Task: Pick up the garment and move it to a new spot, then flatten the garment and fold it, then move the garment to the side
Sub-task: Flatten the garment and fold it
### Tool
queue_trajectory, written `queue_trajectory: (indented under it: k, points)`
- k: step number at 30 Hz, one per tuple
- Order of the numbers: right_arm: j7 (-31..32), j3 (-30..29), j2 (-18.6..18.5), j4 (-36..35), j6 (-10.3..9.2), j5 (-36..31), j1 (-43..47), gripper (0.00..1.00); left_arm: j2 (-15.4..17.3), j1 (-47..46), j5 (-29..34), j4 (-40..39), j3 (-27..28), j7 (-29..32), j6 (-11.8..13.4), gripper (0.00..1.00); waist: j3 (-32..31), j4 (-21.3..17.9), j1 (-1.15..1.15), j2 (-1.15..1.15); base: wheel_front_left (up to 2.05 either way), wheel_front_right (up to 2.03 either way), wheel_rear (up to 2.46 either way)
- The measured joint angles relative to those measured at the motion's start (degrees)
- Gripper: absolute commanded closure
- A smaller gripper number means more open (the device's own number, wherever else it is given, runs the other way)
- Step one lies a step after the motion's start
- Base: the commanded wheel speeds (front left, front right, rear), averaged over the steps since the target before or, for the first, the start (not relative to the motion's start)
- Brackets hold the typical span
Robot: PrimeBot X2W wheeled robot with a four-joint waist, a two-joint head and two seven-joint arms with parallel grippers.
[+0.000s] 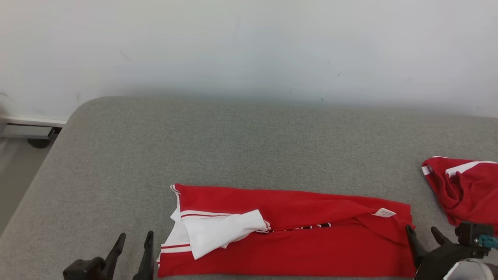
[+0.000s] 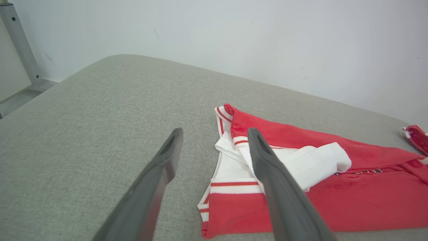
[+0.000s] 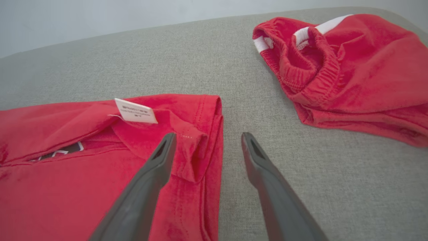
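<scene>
Left gripper (image 1: 136,234): low at the near edge of the grey upholstered surface (image 1: 233,147), just left of the garment; jaws apart, nothing between them.
Right gripper (image 1: 421,228): at the near edge, by the garment's right end; jaws apart, one finger over the red hem, the other over bare grey; nothing held.
Garment (image 1: 311,241): red shirt with white, red-striped trim, lying as a long folded band along the near edge.
White sleeve (image 1: 225,229): lies on top of the shirt's left end.
Label (image 1: 384,212): small white tag near the shirt's right end.
Second red garment (image 1: 467,190): crumpled, elastic waistband showing, off to the right, apart from the shirt.
Wall (image 1: 249,46): pale, behind the surface.
</scene>
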Motion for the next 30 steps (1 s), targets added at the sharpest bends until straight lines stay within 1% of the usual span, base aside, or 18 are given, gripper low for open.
queue_trajectory:
  k: [5,11,17,20,26,27,28,29,30]
  points:
    - [1.9,0.6,0.0,1.1,-0.34,-0.4,-2.7,0.00,-1.9,1.3,3.7,-2.4,2.6,-0.1,0.0,0.00,0.6,0.7,0.00,0.00,0.00,0.00,0.00]
    - [4.8,1.3,0.0,4.3,-0.75,-1.3,-5.7,0.00,-3.5,2.5,7.1,-4.7,4.3,-0.1,0.0,0.00,1.5,1.6,0.00,0.00,0.00,0.00,0.00]
    - [7.0,1.7,0.2,7.2,-1.01,-1.5,-7.6,0.00,-4.5,3.4,9.8,-6.7,5.4,-0.1,0.0,0.00,2.8,2.5,0.00,0.00,0.00,0.00,0.00]
    - [8.4,2.3,0.3,8.7,-1.05,-1.7,-8.1,0.00,-5.4,3.4,10.4,-7.7,6.0,-0.1,0.0,0.00,3.5,2.9,0.01,0.00,0.00,0.00,0.00]
    - [10.0,2.8,1.1,9.9,-1.07,-1.8,-9.4,0.00,-5.7,3.8,11.3,-8.8,7.4,-0.2,0.0,0.00,4.7,3.3,0.00,0.00,0.00,0.00,0.00]
    - [10.5,2.8,1.1,10.0,-1.07,-1.8,-9.9,0.11,-5.8,4.1,11.4,-9.0,7.7,-0.2,0.0,0.00,5.0,3.3,0.00,0.00,0.00,0.00,0.00]
    - [10.9,2.9,1.1,10.2,-1.07,-1.8,-10.3,0.62,-5.9,4.5,11.6,-9.2,8.0,-0.2,0.0,0.00,5.2,3.3,0.00,0.00,0.00,0.00,0.00]
    - [11.2,3.1,1.1,10.5,-1.07,-1.8,-10.7,1.00,-6.0,4.5,11.8,-9.2,8.2,-0.2,0.0,0.00,5.4,3.3,0.00,0.00,0.00,0.00,0.00]
    - [11.5,3.3,1.4,10.8,-0.98,-1.8,-11.4,1.00,-6.4,4.5,12.0,-9.3,8.9,-0.2,0.0,0.00,5.6,3.1,0.01,0.00,0.00,0.00,0.00]
